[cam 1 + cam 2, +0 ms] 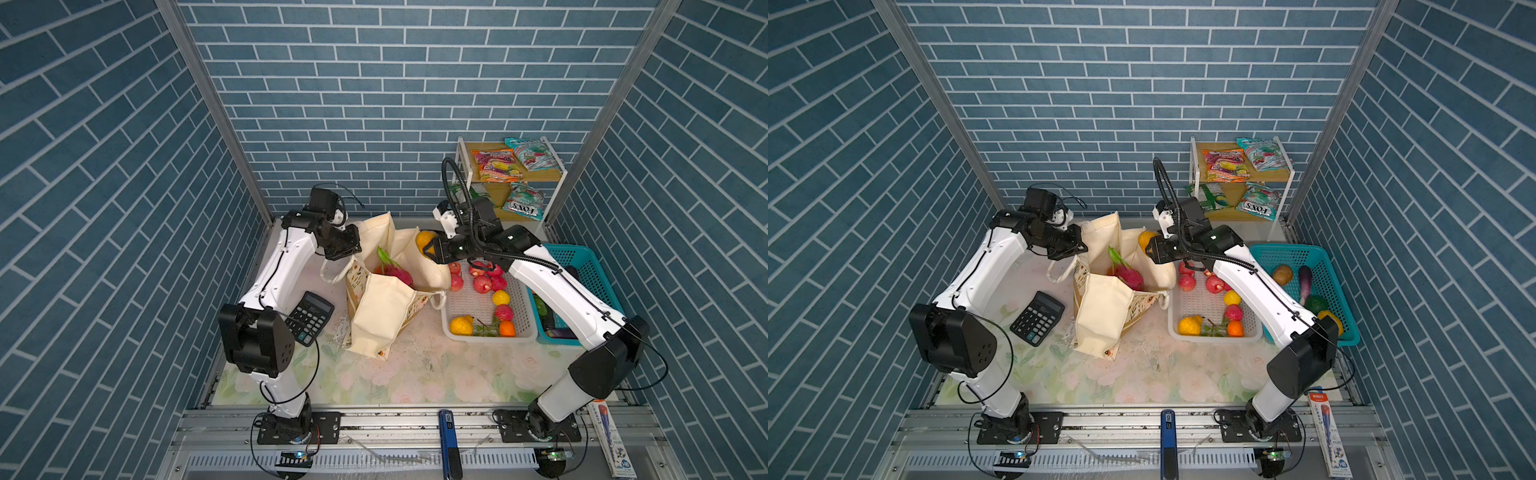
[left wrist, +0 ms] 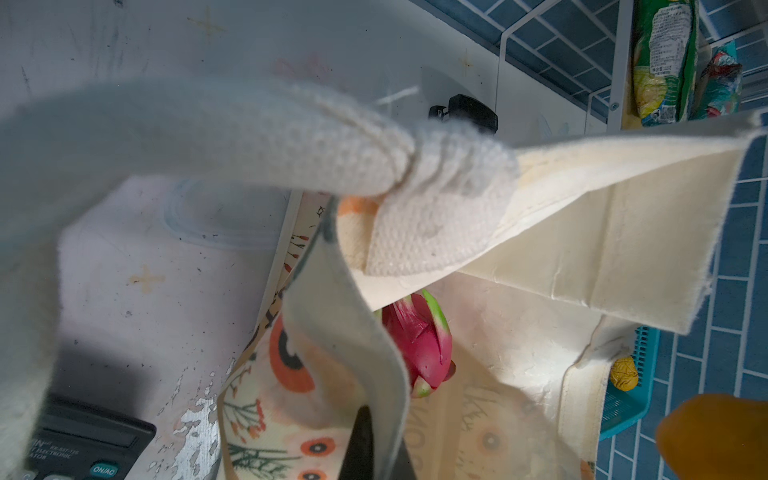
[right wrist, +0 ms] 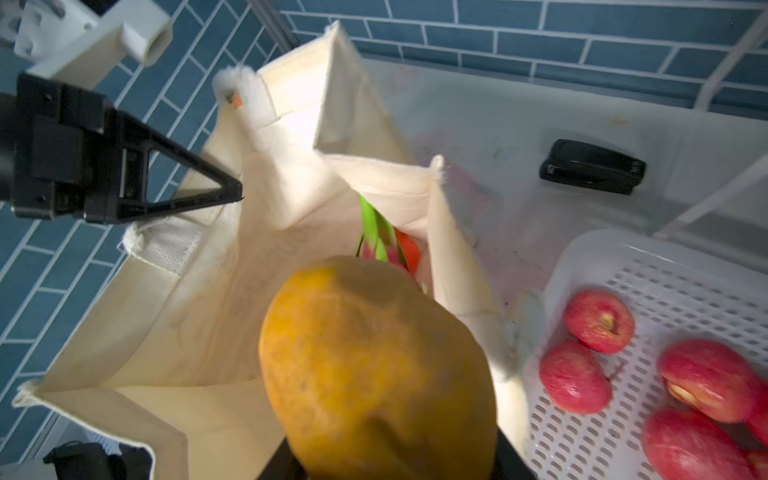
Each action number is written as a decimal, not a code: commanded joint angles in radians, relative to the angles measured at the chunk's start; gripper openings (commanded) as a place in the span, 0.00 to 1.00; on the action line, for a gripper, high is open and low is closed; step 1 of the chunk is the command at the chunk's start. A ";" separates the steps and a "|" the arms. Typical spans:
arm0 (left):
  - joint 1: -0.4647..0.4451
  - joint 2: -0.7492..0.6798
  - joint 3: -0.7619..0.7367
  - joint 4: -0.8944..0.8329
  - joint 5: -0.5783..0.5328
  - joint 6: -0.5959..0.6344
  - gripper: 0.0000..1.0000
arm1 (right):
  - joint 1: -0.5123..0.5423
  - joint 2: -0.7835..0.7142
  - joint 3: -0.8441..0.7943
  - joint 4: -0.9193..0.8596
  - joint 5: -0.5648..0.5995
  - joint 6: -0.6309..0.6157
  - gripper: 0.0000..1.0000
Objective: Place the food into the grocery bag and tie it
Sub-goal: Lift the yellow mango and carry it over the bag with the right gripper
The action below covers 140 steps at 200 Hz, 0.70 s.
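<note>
The cream grocery bag (image 1: 382,316) (image 1: 1100,316) stands open in the middle of the table. My left gripper (image 1: 351,253) (image 2: 382,440) is shut on the bag's left rim and holds the mouth open. A magenta dragon fruit (image 1: 397,272) (image 2: 419,336) with green tips lies inside the bag. My right gripper (image 1: 432,249) (image 3: 386,457) is shut on an orange fruit (image 1: 424,241) (image 3: 374,365), which hangs over the right side of the bag's mouth. Snack packets (image 1: 496,164) lie on the shelf at the back right.
A white perforated basket (image 1: 446,328) right of the bag holds red, yellow and orange fruits. Beyond it is a teal basket (image 1: 594,270) with vegetables. A black calculator (image 1: 309,318) lies left of the bag. A small black stapler (image 3: 592,166) sits behind the bag.
</note>
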State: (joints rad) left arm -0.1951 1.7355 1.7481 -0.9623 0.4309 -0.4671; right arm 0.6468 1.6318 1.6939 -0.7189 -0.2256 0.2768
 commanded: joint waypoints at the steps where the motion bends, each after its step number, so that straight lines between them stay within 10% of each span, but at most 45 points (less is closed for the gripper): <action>1: -0.007 0.013 0.001 -0.013 0.002 -0.002 0.00 | 0.012 0.024 0.039 0.045 -0.100 -0.077 0.28; 140: -0.007 0.015 0.005 -0.013 0.008 -0.005 0.00 | 0.135 0.424 0.349 -0.158 -0.207 -0.210 0.26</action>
State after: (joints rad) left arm -0.1951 1.7359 1.7481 -0.9600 0.4313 -0.4721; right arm 0.7692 1.9823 1.9682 -0.7750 -0.4118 0.1490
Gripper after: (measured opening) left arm 0.055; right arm 0.479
